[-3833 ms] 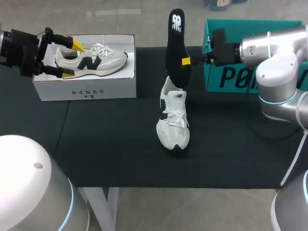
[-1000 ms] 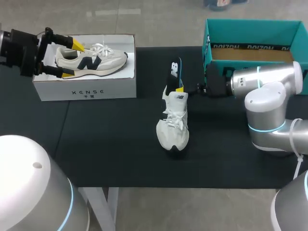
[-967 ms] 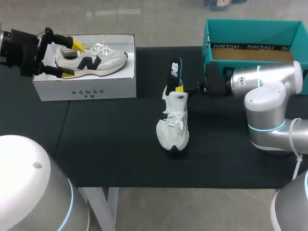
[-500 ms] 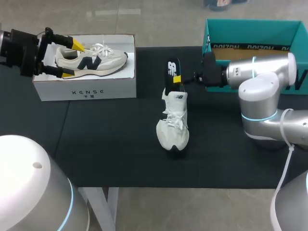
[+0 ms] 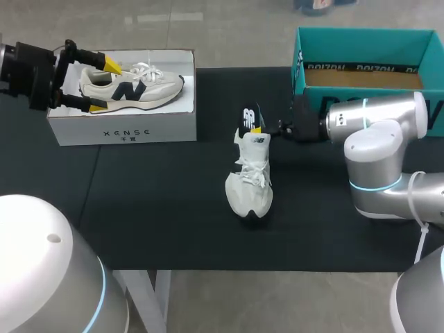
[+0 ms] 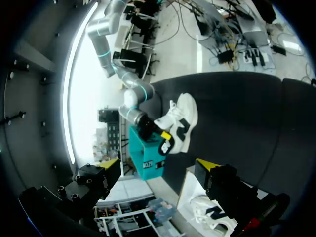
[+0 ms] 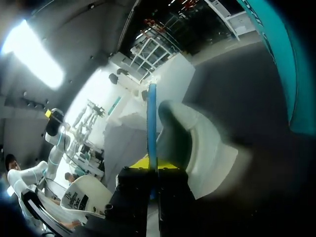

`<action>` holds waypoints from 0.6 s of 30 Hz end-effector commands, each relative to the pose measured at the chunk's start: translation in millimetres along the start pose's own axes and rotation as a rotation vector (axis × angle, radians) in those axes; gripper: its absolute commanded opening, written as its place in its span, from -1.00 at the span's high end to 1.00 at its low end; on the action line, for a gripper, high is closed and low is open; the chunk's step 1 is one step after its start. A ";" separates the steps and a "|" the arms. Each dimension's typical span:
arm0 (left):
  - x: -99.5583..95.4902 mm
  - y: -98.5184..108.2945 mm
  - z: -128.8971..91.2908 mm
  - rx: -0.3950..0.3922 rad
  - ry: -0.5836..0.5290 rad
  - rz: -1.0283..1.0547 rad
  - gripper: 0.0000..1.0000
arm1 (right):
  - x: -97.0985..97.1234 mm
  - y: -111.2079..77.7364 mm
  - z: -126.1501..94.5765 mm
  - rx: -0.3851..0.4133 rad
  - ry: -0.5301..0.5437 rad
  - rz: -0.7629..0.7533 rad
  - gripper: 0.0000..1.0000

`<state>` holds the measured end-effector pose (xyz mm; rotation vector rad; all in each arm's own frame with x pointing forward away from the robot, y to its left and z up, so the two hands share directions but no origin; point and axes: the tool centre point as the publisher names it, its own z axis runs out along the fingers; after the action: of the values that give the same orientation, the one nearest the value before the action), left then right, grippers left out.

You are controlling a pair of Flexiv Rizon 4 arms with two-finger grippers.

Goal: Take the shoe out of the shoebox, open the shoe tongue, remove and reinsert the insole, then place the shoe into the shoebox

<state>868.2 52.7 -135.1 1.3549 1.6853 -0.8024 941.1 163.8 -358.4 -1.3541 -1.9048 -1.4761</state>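
The insole (image 5: 249,118) has sunk from high above the table into the heel opening of the white shoe (image 5: 250,182). The shoe stands mid-table on the black table (image 5: 152,208), well apart from the white shoebox (image 5: 125,128). A second shoe (image 5: 139,89) lies in that box, and the left gripper (image 5: 103,84) hangs at its end with fingers spread. A teal box (image 5: 361,38) stands behind the right arm. The right gripper (image 5: 258,128) is clamped on the insole's edge, just above the shoe's collar.

head view overhead, wrist views share shoe (image 5: 250,177)
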 end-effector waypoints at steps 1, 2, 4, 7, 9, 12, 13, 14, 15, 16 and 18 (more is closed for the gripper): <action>-0.2 -0.2 0.1 0.000 0.004 0.000 -1.00 | 3.6 -6.1 -4.0 -0.011 -0.010 0.000 0.50; -0.2 -0.2 0.1 0.000 0.004 0.000 -1.00 | 3.6 -1.4 -4.7 -0.019 -0.011 -0.004 0.36; -0.2 -0.2 0.1 0.000 0.004 0.000 -1.00 | 3.3 10.2 -5.2 -0.029 -0.011 -0.020 0.26; -0.2 -0.2 0.1 0.000 0.004 0.000 -1.00 | 0.9 28.1 -3.9 -0.034 -0.006 -0.051 0.25; -0.2 -0.2 0.1 0.000 0.004 0.000 -1.00 | 0.9 41.0 -2.6 -0.035 -0.003 -0.067 0.24; -0.2 -0.2 0.1 0.000 0.004 0.000 -1.00 | -1.6 52.2 -0.8 -0.032 -0.004 -0.083 0.29; -0.2 -0.2 0.1 0.000 0.004 0.000 -1.00 | -3.0 55.3 0.0 -0.031 -0.004 -0.084 0.34; -0.2 -0.2 0.1 0.000 0.004 0.000 -1.00 | -4.8 58.7 0.6 -0.030 -0.005 -0.089 0.62; -0.2 -0.2 0.1 0.000 0.004 0.000 -1.00 | -6.5 60.6 0.6 -0.032 -0.011 -0.095 0.76; -0.2 -0.2 0.1 0.000 0.004 0.000 -1.00 | -7.4 61.5 0.1 -0.042 -0.017 -0.086 1.00; -0.2 -0.2 0.1 0.000 0.004 0.000 -1.00 | -7.9 61.7 -1.1 -0.048 -0.026 -0.078 1.00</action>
<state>868.2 52.7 -135.1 1.3548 1.6853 -0.8023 993.2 154.8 -330.6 -1.3316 -1.9673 -1.5718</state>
